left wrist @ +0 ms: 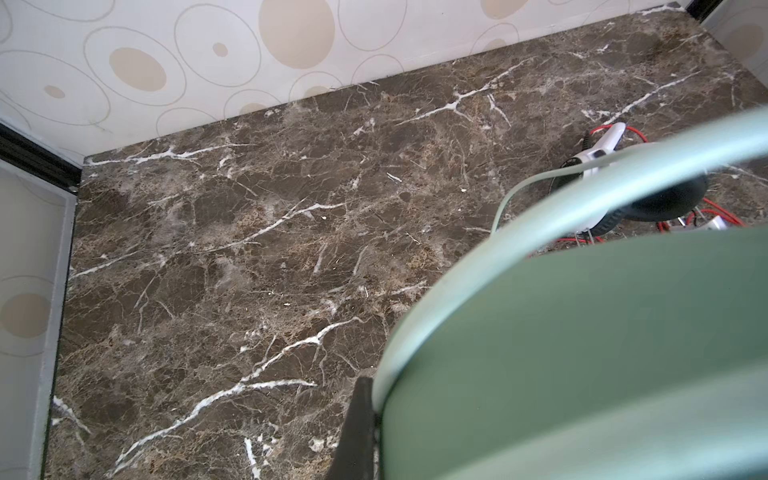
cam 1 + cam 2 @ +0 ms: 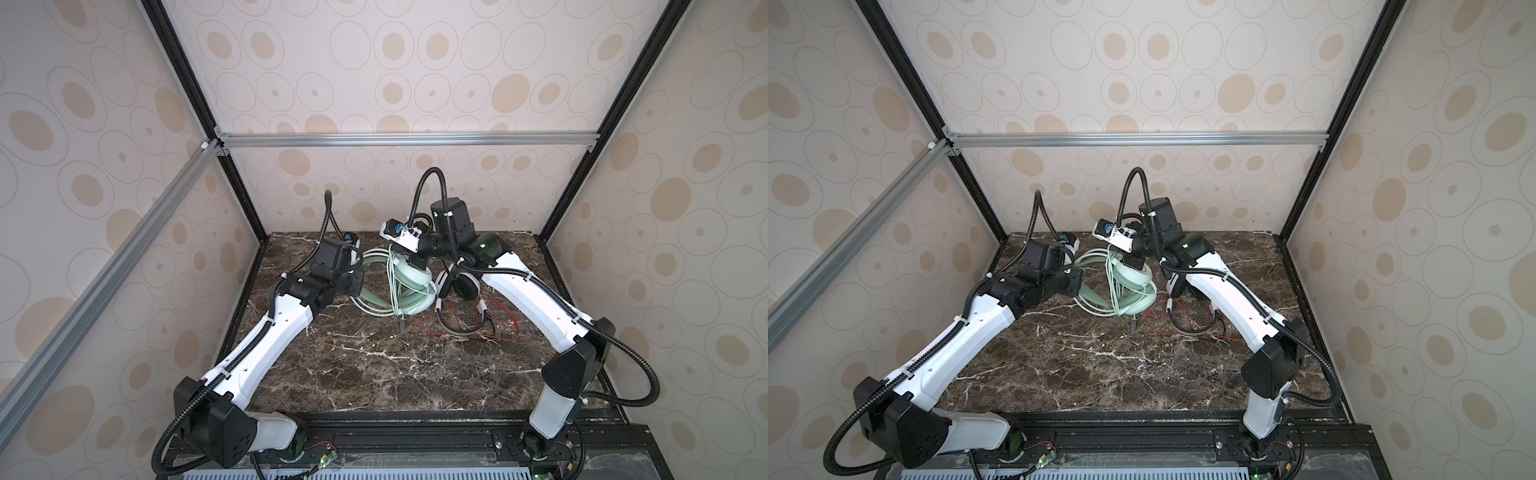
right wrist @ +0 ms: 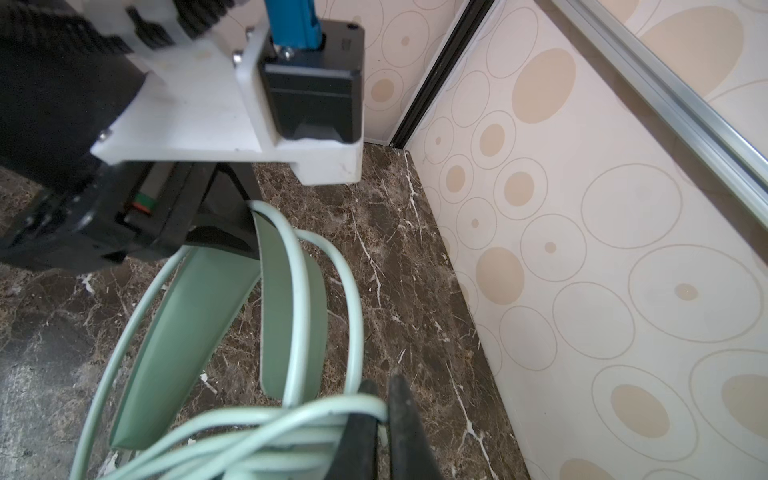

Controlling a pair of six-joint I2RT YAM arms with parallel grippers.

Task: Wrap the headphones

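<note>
So the biggest thing here is one brown marble worktop [image 2: 353, 365], boxed in by walls at the back and on both sides. The whole front half is open marble, so plenty of room there. The back half is the crowded bit.

Two arms, the left arm [image 2: 270, 340] and the right arm [image 2: 536, 291], both reach in toward the far middle.

Two headsets, just beside each other. The mint-green headset [image 2: 411, 286] sits about mid-worktop toward the back wall. The white-and-black headset [image 2: 461, 286] lies to its right, partly under the right arm.

Two cables. The pale green cable [image 2: 392, 282] is looped over the mint headset. The thin red cable [image 2: 507, 320] sprawls loose toward the right side.

Two claws. In the right wrist view the left claw [image 3: 245, 220] is clamped on the mint headband. The right claw [image 3: 383, 386] has its fingers a sliver apart with pale green strands running in between, and I can't tell if it's really pinching.

One grey plug [image 2: 402, 324] lies flat on the marble.
</note>
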